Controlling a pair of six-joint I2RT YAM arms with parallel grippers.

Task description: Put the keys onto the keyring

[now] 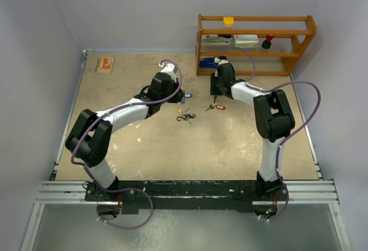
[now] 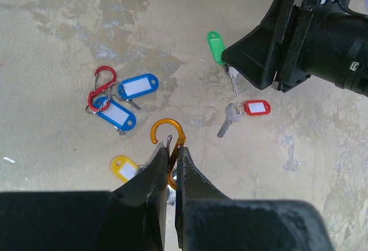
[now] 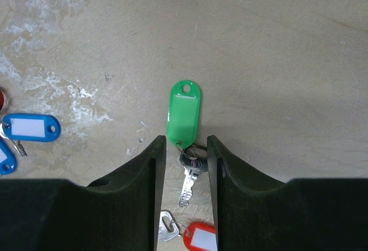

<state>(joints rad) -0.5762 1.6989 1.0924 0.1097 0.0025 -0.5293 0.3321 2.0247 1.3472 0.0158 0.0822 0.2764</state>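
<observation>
My left gripper (image 2: 172,158) is pinched shut on the orange clip (image 2: 165,121). My right gripper (image 3: 186,147) has its jaws apart around the green key (image 3: 184,113), toward the far edge of the table (image 1: 144,153), with the red key (image 3: 198,239) just beside.

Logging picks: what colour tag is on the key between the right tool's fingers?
Green tag; right wrist view.

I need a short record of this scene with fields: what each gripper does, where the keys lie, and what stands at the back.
left gripper: fingers closed on the orange clip
right gripper: fingers open, one on each side of the green-tagged key
near the green one: red-tagged key, lying free
further left: two blue-tagged keys by a red clip
by the left fingers: yellow tag, its key hidden
surface: table
back right: wooden shelf
</observation>
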